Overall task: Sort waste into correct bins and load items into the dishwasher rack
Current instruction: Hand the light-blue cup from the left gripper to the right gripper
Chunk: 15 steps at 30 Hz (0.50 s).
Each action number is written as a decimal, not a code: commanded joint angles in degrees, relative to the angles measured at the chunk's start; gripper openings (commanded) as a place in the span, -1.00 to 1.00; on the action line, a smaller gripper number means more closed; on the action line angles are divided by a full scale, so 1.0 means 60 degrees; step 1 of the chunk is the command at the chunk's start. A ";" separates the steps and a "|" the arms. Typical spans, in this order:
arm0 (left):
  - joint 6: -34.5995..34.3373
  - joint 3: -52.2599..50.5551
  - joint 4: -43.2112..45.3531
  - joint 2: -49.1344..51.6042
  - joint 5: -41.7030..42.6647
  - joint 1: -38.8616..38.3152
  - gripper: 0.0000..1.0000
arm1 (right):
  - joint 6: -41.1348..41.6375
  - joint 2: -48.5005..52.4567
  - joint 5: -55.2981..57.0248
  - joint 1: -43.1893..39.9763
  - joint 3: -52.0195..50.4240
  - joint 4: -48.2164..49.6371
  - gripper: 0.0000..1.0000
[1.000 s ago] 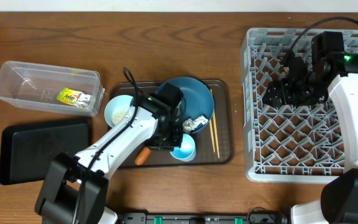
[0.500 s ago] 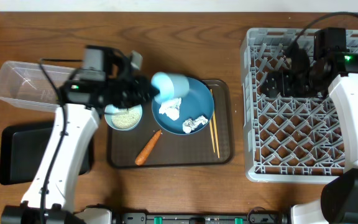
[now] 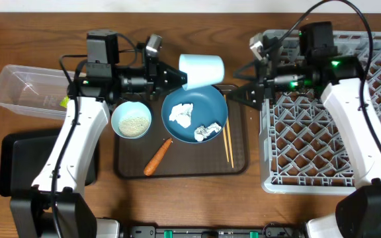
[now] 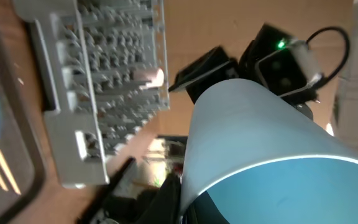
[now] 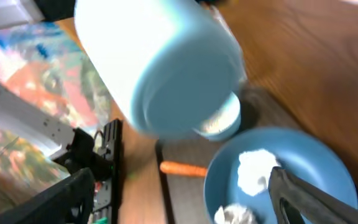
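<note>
Two grippers face each other. The left gripper [image 3: 179, 78] clamps a light blue cup [image 3: 202, 69] held sideways; the right gripper [image 3: 242, 82], jaws apart, hangs just beside it.

Pale blue cup [image 3: 201, 70] aloft, on its side

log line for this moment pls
left gripper: shut on light blue cup, held sideways in air | right gripper: open, facing cup, not touching | dark blue plate: two tissue pieces on it
</note>
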 commanded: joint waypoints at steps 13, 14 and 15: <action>-0.0226 0.0095 0.0055 -0.0018 0.0528 -0.0605 -0.88 | -0.0382 -0.0106 -0.1461 0.0364 0.0157 0.1563 0.76; -0.0229 0.0095 0.0055 -0.0018 0.0510 -0.0605 -0.88 | -0.0382 -0.0106 -0.1552 0.0379 0.0157 0.1603 0.75; -0.0229 0.0095 0.0055 -0.0018 0.0510 -0.0605 -0.88 | -0.0386 -0.0106 -0.1636 0.0393 0.0157 0.1639 0.74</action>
